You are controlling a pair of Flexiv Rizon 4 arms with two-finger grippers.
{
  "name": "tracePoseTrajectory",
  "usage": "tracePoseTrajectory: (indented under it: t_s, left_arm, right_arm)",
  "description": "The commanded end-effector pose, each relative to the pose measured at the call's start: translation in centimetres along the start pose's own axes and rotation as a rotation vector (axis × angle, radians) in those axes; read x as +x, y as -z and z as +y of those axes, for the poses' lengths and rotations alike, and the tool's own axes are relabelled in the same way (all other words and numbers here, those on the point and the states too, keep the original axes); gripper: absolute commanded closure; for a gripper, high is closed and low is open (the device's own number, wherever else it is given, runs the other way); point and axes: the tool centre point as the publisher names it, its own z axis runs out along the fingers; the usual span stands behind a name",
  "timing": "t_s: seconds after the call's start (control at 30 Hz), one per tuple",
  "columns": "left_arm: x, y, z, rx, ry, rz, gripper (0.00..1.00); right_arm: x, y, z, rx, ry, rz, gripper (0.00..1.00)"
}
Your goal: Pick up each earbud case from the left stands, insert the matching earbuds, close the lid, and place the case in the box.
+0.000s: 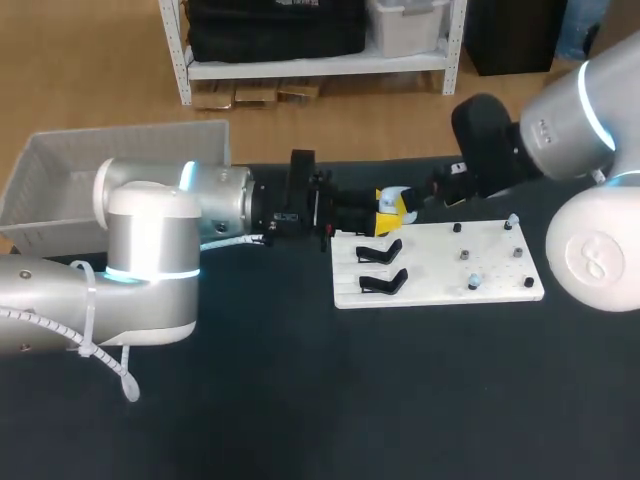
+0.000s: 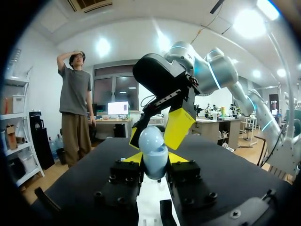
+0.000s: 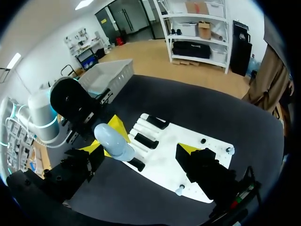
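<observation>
The yellow tips of the left gripper (image 2: pixel 154 162) partly hide the pale blue egg-shaped earbud case (image 2: pixel 151 141), which they clamp from both sides. Whether its lid is ajar is hard to tell. The case hangs near the far-left corner of the white flat board (image 1: pixel 440 272), by its black stands (image 1: pixel 380 251). The left arm reaches level toward the board. The right gripper (image 3: pixel 140 149), on the board's far side, has its fingers spread wide, with the case near them. A pale grey plastic box (image 1: pixel 60 165) lies well left of the board.
</observation>
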Motion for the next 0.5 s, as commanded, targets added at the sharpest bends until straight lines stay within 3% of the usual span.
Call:
tracePoseTrajectory:
  t_s: [0.03,0.3,0.5]
  left_arm:
    - [0.1,0.0,-0.1,-0.003,-0.004,-0.005,1.0]
    - [0.1,0.0,-0.1,-0.003,-0.004,-0.005,1.0]
    - [0.1,0.0,-0.1,-0.003,-0.004,-0.005,1.0]
  right_arm:
    - [-0.4,0.2,0.3,0.001,-0.004,-0.009,0.0]
    - [-1.9,1.7,0.1,-0.003,-0.008,-0.046,0.0]
    - [-2.4,4.0,-1.5,0.014,-0.039,-0.061,0.0]
